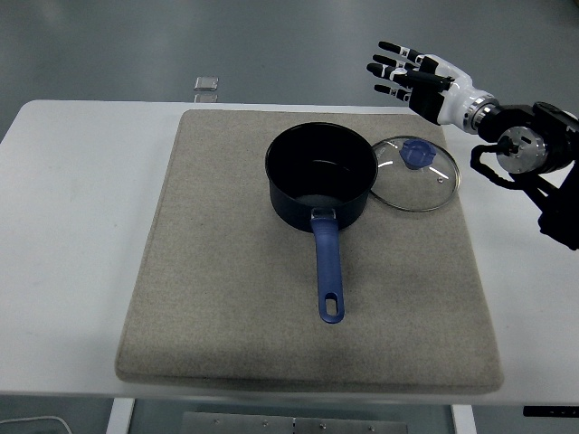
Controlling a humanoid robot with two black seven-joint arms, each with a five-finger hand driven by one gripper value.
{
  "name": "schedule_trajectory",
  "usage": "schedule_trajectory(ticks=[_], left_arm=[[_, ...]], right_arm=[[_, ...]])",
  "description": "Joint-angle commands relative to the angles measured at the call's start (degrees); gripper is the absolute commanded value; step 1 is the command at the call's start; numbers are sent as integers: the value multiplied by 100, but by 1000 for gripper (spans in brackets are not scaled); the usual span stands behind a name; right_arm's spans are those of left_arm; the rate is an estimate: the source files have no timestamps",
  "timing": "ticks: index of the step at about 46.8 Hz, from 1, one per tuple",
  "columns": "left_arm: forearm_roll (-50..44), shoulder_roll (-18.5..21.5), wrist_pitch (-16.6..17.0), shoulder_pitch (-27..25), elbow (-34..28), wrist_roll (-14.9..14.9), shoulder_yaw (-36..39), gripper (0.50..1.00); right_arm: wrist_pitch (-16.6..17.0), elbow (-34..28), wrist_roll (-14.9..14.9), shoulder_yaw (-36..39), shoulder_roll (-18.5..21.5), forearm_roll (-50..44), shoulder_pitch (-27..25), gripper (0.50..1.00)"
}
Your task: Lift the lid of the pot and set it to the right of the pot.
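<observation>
Obstacles: pot [321, 174] mid-mat, handle toward near edge; glass lid [417, 173] touching its right side. Free: mat [226, 298] left and front, bare table [72, 226] both sides.

The pot [321, 176] is dark blue outside, black inside, with a brighter blue handle [328, 271]; the lid [418, 174] is clear glass, silver-rimmed, with a blue knob [416, 153]; the mat [226, 298] is plain grey-beige on the white table [63, 226]; the right hand [412, 77] is white and black
</observation>
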Motion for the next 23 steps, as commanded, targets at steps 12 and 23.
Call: schedule_trajectory(ticks=[12, 23], left_arm=[[0, 0, 1, 1, 0, 0, 0, 1000], [0, 0, 1, 1, 0, 0, 0, 1000]], right_arm=[[-41, -26, 15, 6, 73, 1065, -60, 911], [-68, -26, 94, 15, 91, 1074, -130, 913]])
